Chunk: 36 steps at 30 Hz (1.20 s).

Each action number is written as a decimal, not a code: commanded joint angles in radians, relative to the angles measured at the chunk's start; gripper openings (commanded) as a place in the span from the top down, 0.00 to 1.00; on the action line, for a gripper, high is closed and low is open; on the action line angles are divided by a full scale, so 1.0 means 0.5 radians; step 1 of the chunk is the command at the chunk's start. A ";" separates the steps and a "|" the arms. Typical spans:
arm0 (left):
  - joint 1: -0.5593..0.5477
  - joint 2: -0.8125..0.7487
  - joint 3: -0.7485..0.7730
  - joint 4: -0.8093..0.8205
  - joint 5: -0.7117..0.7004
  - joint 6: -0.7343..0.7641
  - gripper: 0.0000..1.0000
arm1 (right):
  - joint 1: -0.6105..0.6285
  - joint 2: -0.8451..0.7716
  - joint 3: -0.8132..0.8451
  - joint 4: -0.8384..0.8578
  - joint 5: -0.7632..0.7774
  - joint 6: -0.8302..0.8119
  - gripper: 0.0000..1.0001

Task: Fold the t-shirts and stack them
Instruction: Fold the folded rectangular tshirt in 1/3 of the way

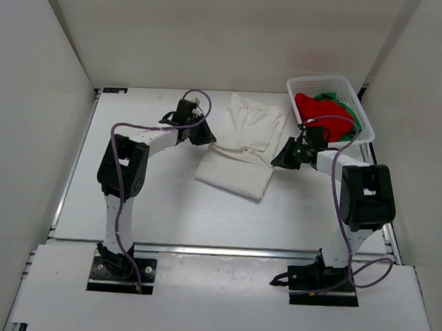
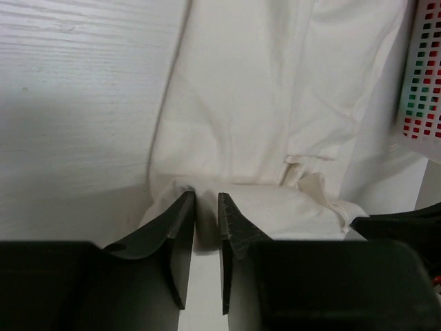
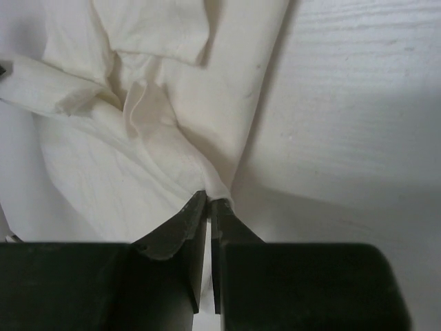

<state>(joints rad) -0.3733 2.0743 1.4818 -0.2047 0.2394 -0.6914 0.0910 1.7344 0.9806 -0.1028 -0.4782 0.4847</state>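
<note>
The white t-shirt [image 1: 240, 148] lies partly folded on the table's middle; it also shows in the left wrist view [image 2: 275, 103] and the right wrist view [image 3: 124, 158]. My left gripper [image 1: 204, 139] is at its left edge, jaws slightly open around a fold of the white cloth [image 2: 207, 200]. My right gripper [image 1: 280, 160] is at its right edge, jaws pinched on the cloth's edge [image 3: 209, 201]. The red t-shirt [image 1: 313, 107] and the green t-shirt [image 1: 341, 109] lie bunched in the basket.
The white lattice basket [image 1: 322, 82] stands at the back right, just behind my right arm; its wall shows in the left wrist view [image 2: 424, 83]. White walls enclose the table on three sides.
</note>
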 commanded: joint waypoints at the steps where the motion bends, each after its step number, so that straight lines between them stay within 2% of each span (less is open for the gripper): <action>1: 0.059 -0.123 -0.052 0.166 -0.034 -0.080 0.67 | 0.011 0.071 0.174 0.058 0.054 -0.058 0.95; 2: 0.071 -0.166 -0.107 0.194 -0.016 -0.108 0.63 | 0.008 0.093 0.217 0.025 0.051 -0.061 0.94; 4: 0.084 -0.294 -0.220 0.314 -0.006 -0.142 0.47 | 0.011 0.072 0.223 0.009 0.079 -0.067 0.82; 6: 0.078 -0.460 -0.368 0.387 -0.064 -0.169 0.44 | 0.039 -0.053 0.184 0.034 0.131 -0.067 0.72; 8: 0.047 -0.656 -0.631 0.507 -0.077 -0.176 0.53 | 0.075 -0.149 0.147 0.019 0.226 -0.101 0.65; 12: -0.066 -0.789 -0.978 0.605 -0.010 -0.169 0.61 | 0.186 -0.354 0.009 -0.024 0.413 -0.141 0.57; 14: -0.070 -0.737 -1.067 0.670 0.046 -0.188 0.63 | 0.308 -0.422 -0.089 -0.003 0.475 -0.135 0.66; 17: -0.051 -0.600 -1.074 0.630 0.095 -0.157 0.64 | 0.452 -0.422 -0.252 0.043 0.398 -0.114 0.92; 20: 0.004 -0.535 -1.150 0.661 0.144 -0.163 0.65 | 0.569 -0.327 -0.347 0.147 0.297 -0.086 1.00; 24: 0.004 -0.635 -1.441 0.741 0.156 -0.163 0.66 | 0.655 -0.211 -0.412 0.157 0.285 -0.067 1.00; 31: -0.024 -1.171 -2.116 0.824 0.211 -0.191 0.65 | 0.787 -0.428 -0.697 0.074 0.398 -0.131 1.00; 34: 0.004 -1.493 -2.239 0.744 0.206 -0.176 0.58 | 0.760 -0.529 -0.667 -0.033 0.316 -0.168 0.99; 36: 0.035 -1.665 -2.209 0.564 0.169 -0.105 0.56 | 0.763 -0.588 -0.569 -0.073 0.239 -0.178 0.93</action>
<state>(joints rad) -0.3756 1.3491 0.3794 0.1909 0.3462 -0.7918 0.4767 1.4937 0.6567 -0.0872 -0.3340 0.4320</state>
